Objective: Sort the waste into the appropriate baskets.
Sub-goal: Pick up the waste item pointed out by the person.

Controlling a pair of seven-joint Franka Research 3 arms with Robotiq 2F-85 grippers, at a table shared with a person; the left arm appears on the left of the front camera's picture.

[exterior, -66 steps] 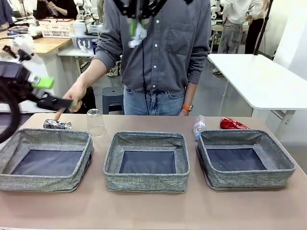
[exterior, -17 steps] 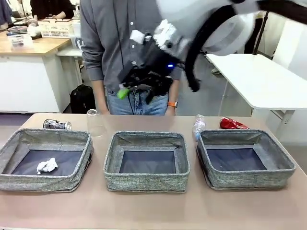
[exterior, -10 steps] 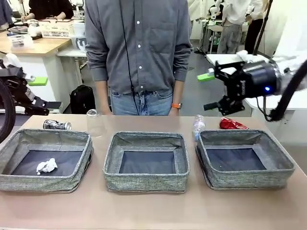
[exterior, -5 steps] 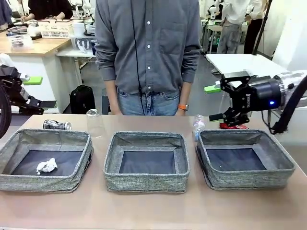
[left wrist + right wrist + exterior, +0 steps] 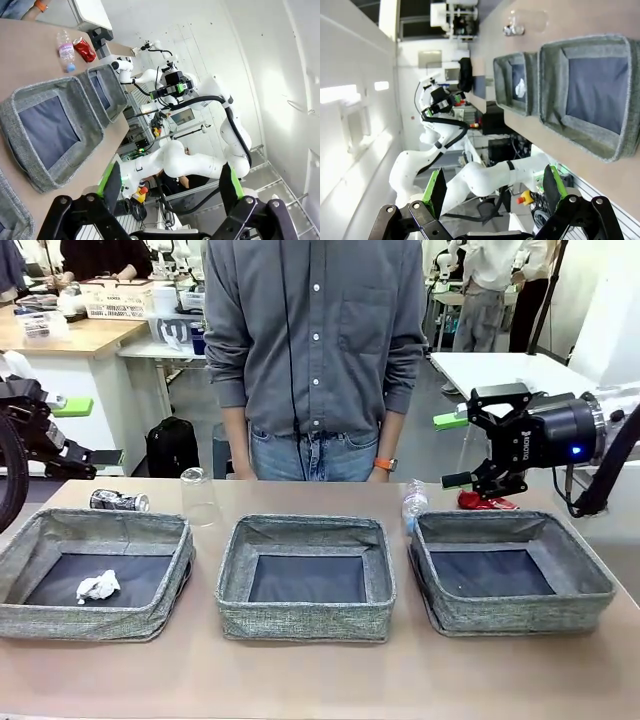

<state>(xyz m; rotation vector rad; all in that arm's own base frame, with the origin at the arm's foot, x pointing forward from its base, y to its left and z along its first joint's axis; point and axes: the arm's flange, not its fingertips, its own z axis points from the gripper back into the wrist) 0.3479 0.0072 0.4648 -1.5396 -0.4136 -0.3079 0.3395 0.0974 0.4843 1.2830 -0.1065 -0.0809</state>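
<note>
The right gripper, jaws wide and empty, hangs well above the crushed red can. Fetching that can seems the step in hand, and it calls for a drop and a close around it (the left gripper is open too, with the dark can below it). Half a second ago the right gripper sat slightly nearer the table's middle.

Even indoor light, sharp front feed, warped wrist feeds.
I see the front view bright and crisp, with only soft shadows under the baskets on the table. Both wrist views bend hard toward the edges; the white wall glares in the left one, perhaps washing out detail, and a bright panel blows out in the right one.
</note>
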